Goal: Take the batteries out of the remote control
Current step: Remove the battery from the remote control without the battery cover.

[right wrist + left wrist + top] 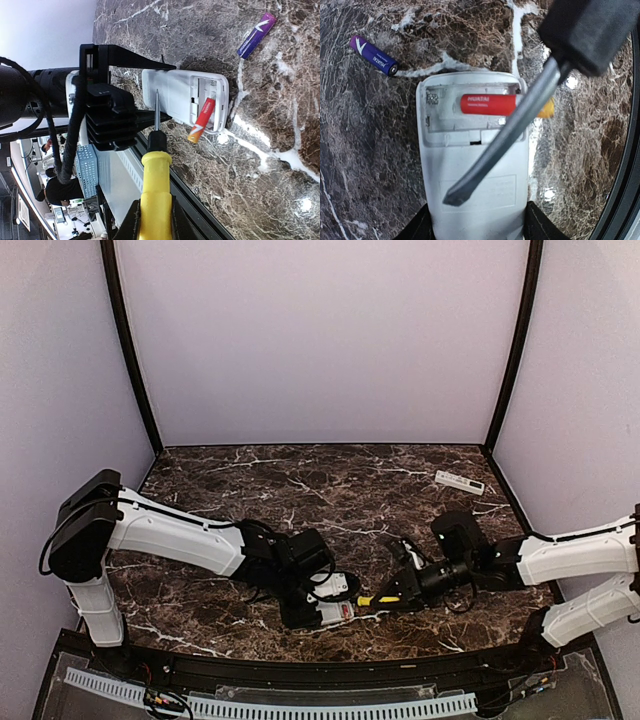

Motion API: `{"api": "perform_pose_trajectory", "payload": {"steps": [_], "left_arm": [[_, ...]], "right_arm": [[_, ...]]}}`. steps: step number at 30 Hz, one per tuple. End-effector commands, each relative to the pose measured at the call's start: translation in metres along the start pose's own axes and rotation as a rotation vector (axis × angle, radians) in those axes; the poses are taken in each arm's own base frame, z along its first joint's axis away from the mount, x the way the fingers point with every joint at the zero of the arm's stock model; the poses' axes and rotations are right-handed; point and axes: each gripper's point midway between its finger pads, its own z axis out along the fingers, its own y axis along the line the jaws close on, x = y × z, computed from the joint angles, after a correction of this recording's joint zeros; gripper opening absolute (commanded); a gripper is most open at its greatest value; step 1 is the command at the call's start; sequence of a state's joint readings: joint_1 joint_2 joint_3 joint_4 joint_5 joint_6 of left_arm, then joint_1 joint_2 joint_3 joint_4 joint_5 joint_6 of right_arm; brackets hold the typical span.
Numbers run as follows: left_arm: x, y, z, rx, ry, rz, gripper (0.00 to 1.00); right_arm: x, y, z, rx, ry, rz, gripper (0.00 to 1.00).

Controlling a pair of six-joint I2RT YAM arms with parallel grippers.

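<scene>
The white remote (440, 165) lies back up with its battery bay open. My left gripper (476, 229) is shut on its lower end. A red battery (487, 105) lies across the bay, its yellow end poking out over the right edge. A purple-blue battery (372, 55) lies loose on the table to the upper left of the remote. My right gripper (156, 212) is shut on the yellow-handled screwdriver (156, 175). Its shaft (505, 135) crosses above the remote's back, the tip hovering over the label area. The top view shows the remote (335, 611) between both grippers.
A small flat white rectangular piece (460, 481) lies at the back right of the dark marble table (330, 490). The table's front edge rail (320, 665) runs close in front of the remote. Purple walls enclose the table on three sides.
</scene>
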State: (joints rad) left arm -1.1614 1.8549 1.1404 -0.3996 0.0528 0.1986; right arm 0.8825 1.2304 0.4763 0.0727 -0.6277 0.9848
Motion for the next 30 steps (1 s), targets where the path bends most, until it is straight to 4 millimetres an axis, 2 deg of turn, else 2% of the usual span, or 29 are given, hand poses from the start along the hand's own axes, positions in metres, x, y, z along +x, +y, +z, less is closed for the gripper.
{"api": "perform_pose_trajectory", "payload": {"steps": [1,3,9,16,22,30], "left_arm": [[0.040,-0.004,0.022,-0.008,0.153,0.013,0.34],[0.039,-0.003,0.022,-0.008,0.151,0.012,0.33],[0.039,0.019,0.019,-0.137,0.160,0.010,0.33],[0.032,0.045,0.006,-0.296,0.131,0.002,0.33],[0.031,0.052,0.002,-0.340,0.131,0.000,0.33],[0.031,0.054,0.001,-0.349,0.132,0.002,0.33]], "right_arm": [[-0.001,0.006,-0.003,-0.032,-0.008,-0.012,0.00],[-0.001,0.004,-0.005,-0.015,-0.014,-0.012,0.00],[-0.003,0.000,-0.013,0.056,-0.037,-0.026,0.00],[-0.006,-0.011,-0.015,0.158,-0.027,-0.042,0.00],[-0.013,-0.013,-0.015,0.233,-0.027,-0.067,0.00],[-0.029,-0.001,-0.002,0.246,-0.048,-0.100,0.00]]}}
